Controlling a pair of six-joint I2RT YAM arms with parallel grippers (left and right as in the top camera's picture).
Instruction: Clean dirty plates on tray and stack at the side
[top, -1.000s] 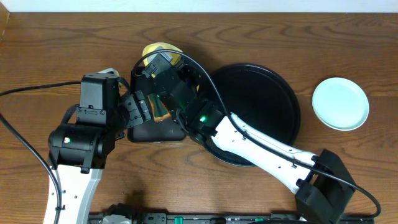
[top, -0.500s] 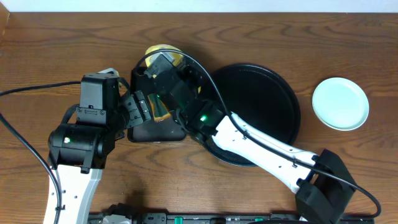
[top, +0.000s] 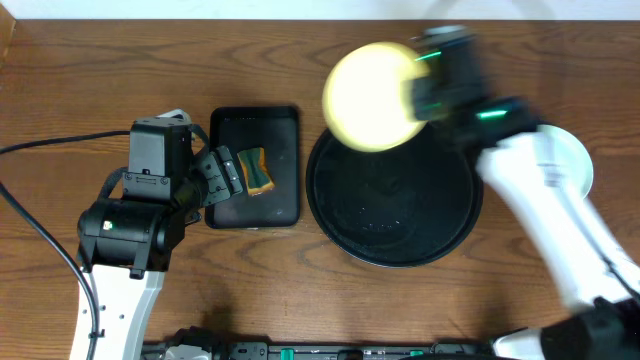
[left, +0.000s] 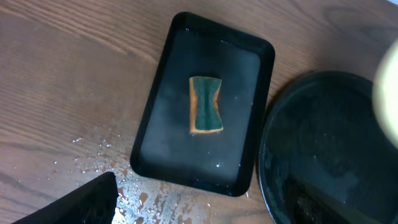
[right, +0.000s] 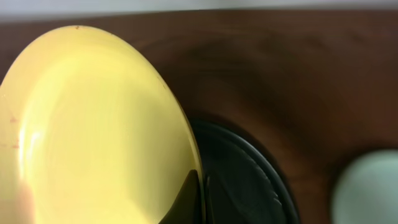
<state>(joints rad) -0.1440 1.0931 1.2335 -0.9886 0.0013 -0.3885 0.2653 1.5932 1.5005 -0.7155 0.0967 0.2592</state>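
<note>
My right gripper (top: 418, 88) is shut on the rim of the pale yellow plate (top: 370, 95) and holds it tilted in the air over the far left edge of the round black tray (top: 400, 215). In the right wrist view the yellow plate (right: 93, 124) fills the left side, the fingers (right: 200, 193) pinch its edge, and the tray (right: 242, 180) lies below. A mint-blue plate (top: 580, 160) lies on the table to the right, partly hidden by my right arm. It also shows in the right wrist view (right: 367, 186). My left gripper (top: 218, 175) is open and empty.
A small rectangular black tray (top: 255, 205) left of the round tray holds a green and orange sponge (top: 258, 170). Both show in the left wrist view, the tray (left: 161, 143) and the sponge (left: 205, 104). Water drops (left: 112, 168) wet the table near it.
My right arm has swung right from over the rectangular tray, carrying the yellow plate to above the round tray. The sponge is now uncovered. The left arm has not moved.
</note>
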